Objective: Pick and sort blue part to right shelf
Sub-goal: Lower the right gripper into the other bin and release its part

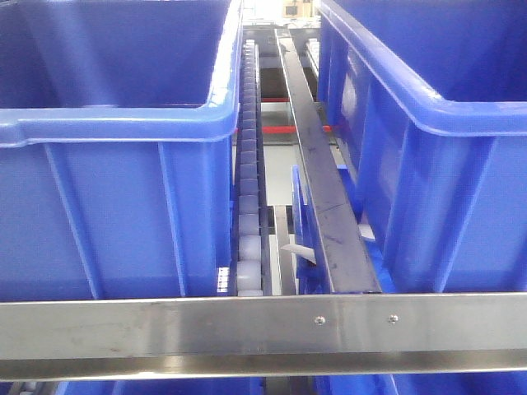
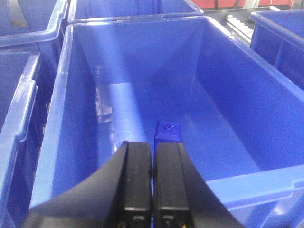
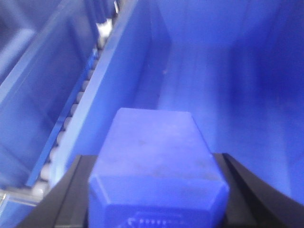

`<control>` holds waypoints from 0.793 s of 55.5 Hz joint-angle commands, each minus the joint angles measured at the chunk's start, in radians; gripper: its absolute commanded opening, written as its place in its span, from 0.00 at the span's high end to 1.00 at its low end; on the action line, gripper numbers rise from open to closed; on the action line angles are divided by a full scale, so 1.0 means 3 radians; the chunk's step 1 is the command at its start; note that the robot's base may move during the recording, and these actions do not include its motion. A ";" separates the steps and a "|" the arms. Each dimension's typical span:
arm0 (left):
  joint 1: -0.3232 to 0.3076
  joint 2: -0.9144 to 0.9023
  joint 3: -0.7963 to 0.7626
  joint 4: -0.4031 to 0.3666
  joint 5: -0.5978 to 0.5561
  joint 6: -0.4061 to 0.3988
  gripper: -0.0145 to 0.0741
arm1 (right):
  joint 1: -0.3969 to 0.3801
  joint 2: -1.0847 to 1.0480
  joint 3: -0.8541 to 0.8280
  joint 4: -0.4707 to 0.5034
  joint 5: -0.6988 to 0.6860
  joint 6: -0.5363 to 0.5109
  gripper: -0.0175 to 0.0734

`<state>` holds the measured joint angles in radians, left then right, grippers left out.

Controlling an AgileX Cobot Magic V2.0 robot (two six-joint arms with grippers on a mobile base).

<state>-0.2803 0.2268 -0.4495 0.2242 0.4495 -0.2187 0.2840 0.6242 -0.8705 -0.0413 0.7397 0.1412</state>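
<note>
Right jaws pinching blue part [image 3: 154, 166] over bin [image 3: 247, 71]; left jaws pressed together

A metal shelf rack carried the load, its steel front rail [image 1: 263, 325] running across the bottom of the front view, fastened with two screws. Behind the rail, a track of white rollers [image 1: 248, 164] ran back into the rack, beside a dark metal divider bar [image 1: 317, 156]. Two large blue bins sat directly on the rack: the left bin [image 1: 115, 197] on one side of the roller track and the right bin [image 1: 428, 181] on the other side of the divider bar, well apart.
</note>
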 commanded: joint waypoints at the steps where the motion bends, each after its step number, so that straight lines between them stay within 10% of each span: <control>1: -0.0026 0.0034 -0.0096 0.0035 -0.0225 -0.0007 0.70 | -0.0042 0.0414 -0.0425 -0.0154 -0.0100 0.0049 0.62; 23: -0.0026 0.0034 -0.0096 0.0035 -0.0225 -0.0007 0.70 | -0.0714 0.2032 -0.1127 -0.0197 0.0123 -0.0316 0.62; 44: -0.0026 0.0034 -0.0096 0.0035 -0.0225 -0.0007 0.70 | -0.0728 0.3238 -0.1248 -0.0197 -0.0371 -0.0471 0.62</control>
<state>-0.2803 0.2268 -0.4495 0.2247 0.4550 -0.2187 0.0726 1.5903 -1.2059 -0.0862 0.7104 0.0113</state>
